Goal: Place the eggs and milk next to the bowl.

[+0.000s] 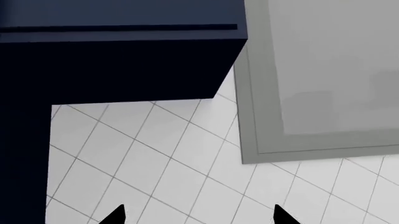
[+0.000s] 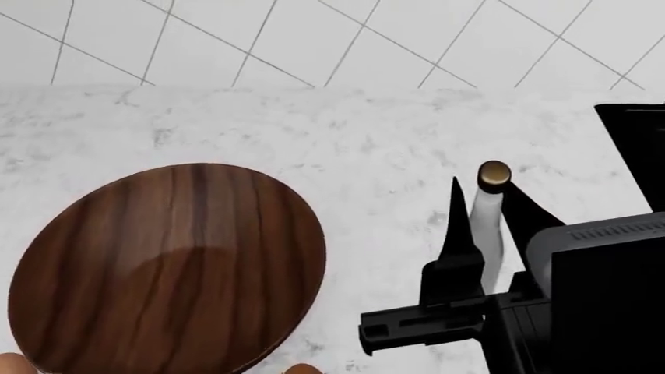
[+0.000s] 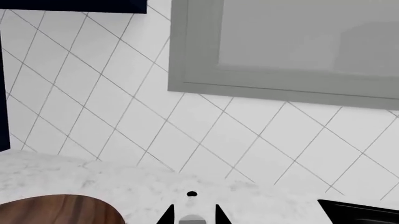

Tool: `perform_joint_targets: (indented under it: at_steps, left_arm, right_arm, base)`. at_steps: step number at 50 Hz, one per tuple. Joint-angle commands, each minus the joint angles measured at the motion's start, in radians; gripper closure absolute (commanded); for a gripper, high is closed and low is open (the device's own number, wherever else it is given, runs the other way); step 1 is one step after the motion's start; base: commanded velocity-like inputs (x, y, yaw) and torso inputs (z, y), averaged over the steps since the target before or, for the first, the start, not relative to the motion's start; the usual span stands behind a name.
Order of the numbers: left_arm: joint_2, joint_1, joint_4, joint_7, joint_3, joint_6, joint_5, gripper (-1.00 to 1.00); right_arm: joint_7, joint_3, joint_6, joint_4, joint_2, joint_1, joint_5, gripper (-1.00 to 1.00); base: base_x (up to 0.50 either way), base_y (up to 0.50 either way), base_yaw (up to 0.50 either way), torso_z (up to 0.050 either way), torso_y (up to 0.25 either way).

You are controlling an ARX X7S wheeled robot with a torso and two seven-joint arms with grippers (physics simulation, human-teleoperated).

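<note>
right gripper (image 2: 488,210), closest to the head camera, has its two dark fingers on either side of the milk (image 2: 487,222); they look pinched on the bottle's white body, its brassy cap clear above them. the milk is upright on the marble counter (image 2: 343,132), near the bowl (image 2: 171,269) but with open counter between. tan slivers at the head view's bottom edge, by the bowl's rim, may be the eggs (image 2: 301,368); too little shows to be sure. i judge the milk step is nearly done, with release left. left gripper (image 1: 198,215) shows only two spread tips, facing a tiled wall (image 1: 162,163), holding nothing. a black object (image 2: 636,148) bounds the right side; the counter is open leftward and back to the wall.
</note>
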Motion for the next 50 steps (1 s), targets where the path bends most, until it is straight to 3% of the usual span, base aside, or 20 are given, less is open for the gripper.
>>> perform_joint_targets:
  at_steps: [1,34,50]
  left_arm:
    - [0.020,0.025,-0.034,0.007,0.000,0.031,0.009,-1.00]
    - [0.003,0.021,-0.019,-0.006,0.001,0.018,0.018,-1.00]
    - [0.000,0.035,-0.026,0.006,-0.001,0.031,0.028,-1.00]
  right_arm:
    - [-0.008,-0.009,-0.018,0.020,-0.014,-0.012,-0.029,1.00]
    - [-0.007,-0.027,-0.010,0.038,-0.028,0.015,-0.031,1.00]
    - [-0.046,-0.124,0.026,0.150,-0.154,0.132,-0.086,1.00]
  base:
    - [0.29,0.00,0.00,0.000,0.000]
    - [0.03,0.00,0.00,0.000,0.000]
    - [0.00,0.00,0.00,0.000,0.001]
